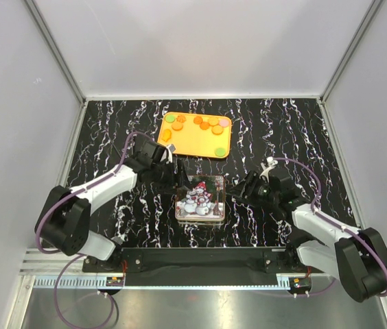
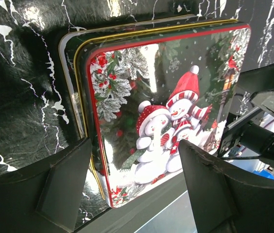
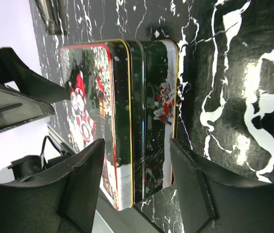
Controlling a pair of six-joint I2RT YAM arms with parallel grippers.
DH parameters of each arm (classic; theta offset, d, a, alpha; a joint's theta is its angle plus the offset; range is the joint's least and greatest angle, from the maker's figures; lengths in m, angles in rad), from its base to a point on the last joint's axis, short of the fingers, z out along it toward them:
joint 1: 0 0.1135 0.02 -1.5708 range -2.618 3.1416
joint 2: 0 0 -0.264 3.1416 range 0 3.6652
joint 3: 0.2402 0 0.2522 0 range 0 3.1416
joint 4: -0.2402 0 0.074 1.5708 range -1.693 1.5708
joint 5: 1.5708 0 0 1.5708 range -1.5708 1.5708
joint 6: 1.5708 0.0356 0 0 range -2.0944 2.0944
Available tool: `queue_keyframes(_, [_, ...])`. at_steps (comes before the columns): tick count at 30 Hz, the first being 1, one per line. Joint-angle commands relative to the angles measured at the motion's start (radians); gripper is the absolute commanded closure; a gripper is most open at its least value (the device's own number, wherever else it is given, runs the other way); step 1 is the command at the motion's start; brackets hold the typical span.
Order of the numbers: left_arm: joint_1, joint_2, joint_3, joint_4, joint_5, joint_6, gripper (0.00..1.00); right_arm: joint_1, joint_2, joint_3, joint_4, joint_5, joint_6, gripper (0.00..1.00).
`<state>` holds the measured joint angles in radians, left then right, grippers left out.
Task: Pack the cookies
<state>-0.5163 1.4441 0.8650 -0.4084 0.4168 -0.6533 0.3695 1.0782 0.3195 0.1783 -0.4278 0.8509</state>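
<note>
The cookies (image 1: pixel 207 124), orange, green and pink discs, lie on the orange tray (image 1: pixel 193 141) at the back. In front of it stands a snowman tin (image 1: pixel 200 199) with its lid on, the base rim showing past the lid (image 2: pixel 176 73) on one side. My left gripper (image 1: pixel 173 178) hovers at the tin's left edge, open (image 2: pixel 136 145), with nothing between its fingers. My right gripper (image 1: pixel 239 194) is at the tin's right edge, open (image 3: pixel 137 145). Its fingers straddle the tin's side wall (image 3: pixel 146 87), one over the lid and one by the base, with a gap at the lid.
Black marble-patterned table (image 1: pixel 111 123) with white walls around it. A metal rail (image 1: pixel 193 274) runs along the near edge between the arm bases. The tray sits just behind the tin and close to the left arm's wrist.
</note>
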Motion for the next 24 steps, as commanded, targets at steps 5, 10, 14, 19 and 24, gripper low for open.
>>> queue_keyframes(5, [-0.016, 0.025, 0.057, -0.026, -0.039, 0.023, 0.23, 0.051, 0.054, 0.050, 0.046, 0.046, -0.023, 0.35])
queue_keyframes(10, [-0.021, 0.038, 0.071, -0.040, -0.044, 0.029, 0.23, 0.078, 0.060, 0.075, 0.026, 0.070, -0.032, 0.35])
queue_keyframes(14, [-0.027, 0.039, 0.085, -0.052, -0.052, 0.029, 0.23, 0.092, 0.058, 0.081, 0.026, 0.080, -0.032, 0.34])
queue_keyframes(19, [-0.037, 0.048, 0.106, -0.070, -0.061, 0.029, 0.23, 0.108, 0.083, 0.095, 0.030, 0.084, -0.033, 0.34])
queue_keyframes(24, [-0.044, 0.053, 0.123, -0.084, -0.070, 0.034, 0.23, 0.120, 0.124, 0.105, 0.050, 0.086, -0.030, 0.35])
